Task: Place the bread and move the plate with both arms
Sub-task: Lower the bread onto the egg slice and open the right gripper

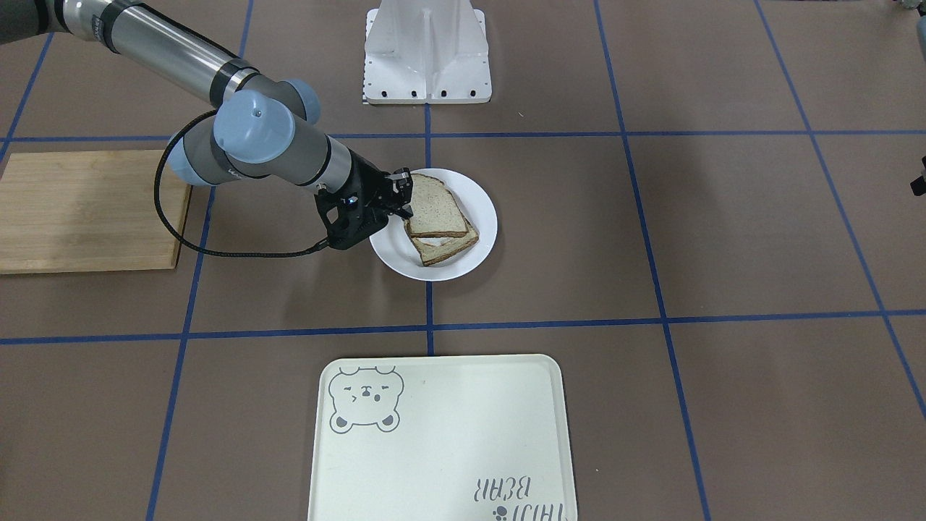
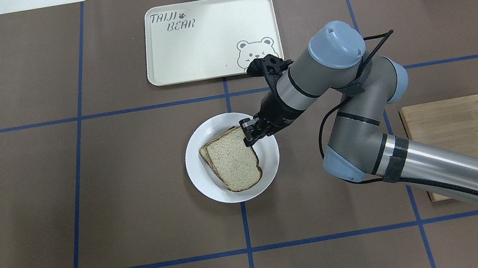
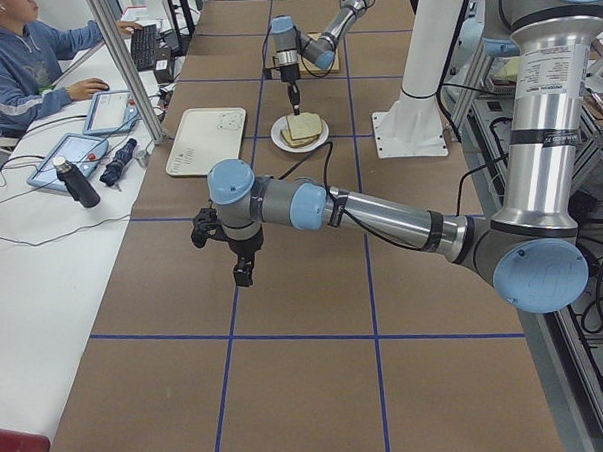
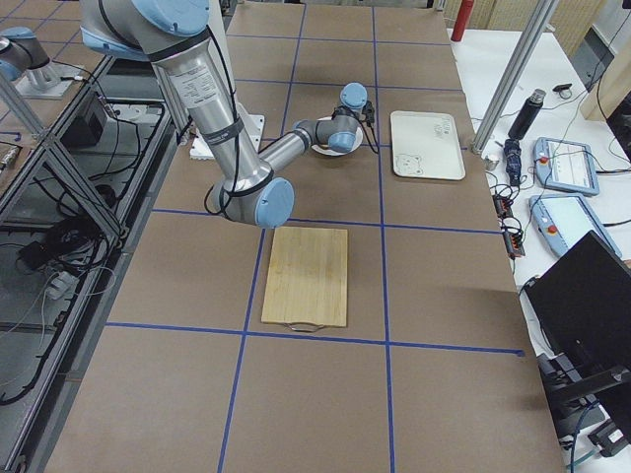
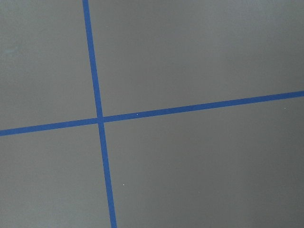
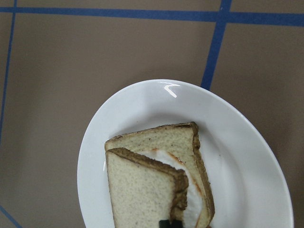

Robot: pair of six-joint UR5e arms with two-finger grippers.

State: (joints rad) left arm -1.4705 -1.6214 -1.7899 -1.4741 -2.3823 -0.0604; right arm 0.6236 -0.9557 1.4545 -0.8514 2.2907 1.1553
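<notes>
The plain bread (image 2: 235,158) lies on the egg slice (image 1: 447,250) on the white plate (image 2: 209,186) at the table's middle. My right gripper (image 2: 249,134) is at the bread's corner nearest the tray and looks shut on it. In the right wrist view the bread (image 6: 140,190) leans over the egg slice (image 6: 190,142), with one black fingertip (image 6: 170,222) at its crust. My left gripper (image 3: 242,272) hangs over bare table far from the plate (image 3: 300,134); I cannot tell whether it is open or shut. The left wrist view shows only the table's blue lines.
A cream bear tray (image 2: 209,38) lies just beyond the plate. A wooden cutting board (image 2: 474,135) lies under my right arm. The white fixed base (image 1: 427,54) stands on the robot's side of the plate. An operator sits at a side desk (image 3: 14,58).
</notes>
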